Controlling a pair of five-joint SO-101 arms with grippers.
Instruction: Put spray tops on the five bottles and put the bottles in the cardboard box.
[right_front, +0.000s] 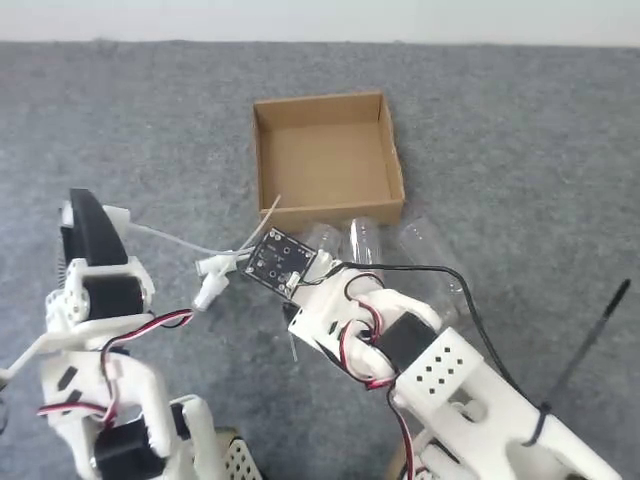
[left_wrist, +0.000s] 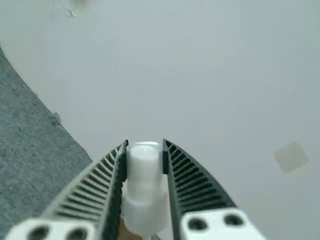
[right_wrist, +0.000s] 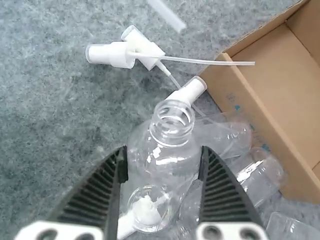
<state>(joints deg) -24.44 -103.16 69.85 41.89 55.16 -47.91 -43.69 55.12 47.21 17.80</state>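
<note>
Left claw (left_wrist: 144, 145) is clamped lengthwise on a white plastic spray top (left_wrist: 144, 175); a clear plastic bottle (right_wrist: 172, 122) is gripped neck-forward by the right claw (right_wrist: 163, 150).

I see right gripper (right_wrist: 164, 152), jaws pressed to both sides of clear bottle (right_wrist: 172, 122); neck open, no top on it. On grey carpet (right_wrist: 50, 115) past it: two spray tops (right_wrist: 116, 52) lying touching (long tube from one reaches box rim), third spray top (right_wrist: 187, 90) just beside bottle neck. Cardboard box (right_wrist: 270, 85) near. Other clear bottles (right_wrist: 227, 132) lie just beside box wall.
</note>
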